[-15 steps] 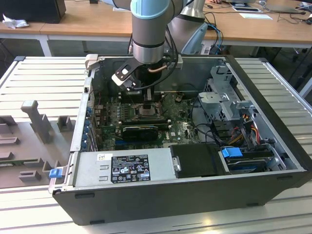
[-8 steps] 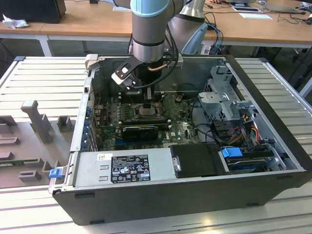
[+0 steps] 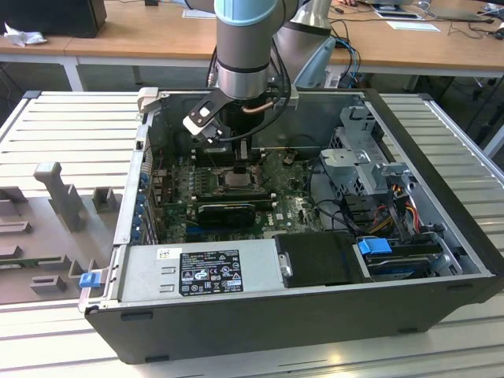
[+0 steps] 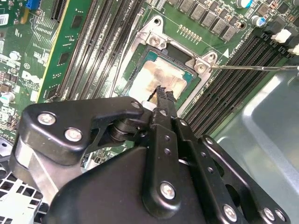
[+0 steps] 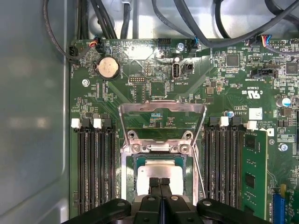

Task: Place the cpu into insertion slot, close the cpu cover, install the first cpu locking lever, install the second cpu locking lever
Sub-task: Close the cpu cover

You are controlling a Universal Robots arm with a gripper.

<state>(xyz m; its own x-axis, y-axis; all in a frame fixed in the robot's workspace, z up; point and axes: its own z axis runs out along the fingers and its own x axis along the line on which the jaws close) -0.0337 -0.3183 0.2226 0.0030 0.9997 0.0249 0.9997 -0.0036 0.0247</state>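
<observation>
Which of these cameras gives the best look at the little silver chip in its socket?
The second wrist view: the cpu lies large in the insertion slot, with the gripper crossing just one edge. The first wrist view shows it partly behind the gripper; in the exterior view it is small, under the gripper.

This looks like a robotics lab or test workshop set up in an office room. A robot arm (image 3: 246, 47) hangs over an opened computer case (image 3: 276, 331) lying on a ribbed aluminium bench (image 3: 71, 126), with its green motherboard (image 5: 224, 93) and insertion slot (image 5: 135, 148) laid bare. On the exterior view's left, grey moulded fixtures (image 3: 55, 197) sit on the bench. Along the far side run wooden desks (image 3: 142, 35) with cables (image 3: 346, 43) and papers (image 3: 413, 25).
</observation>
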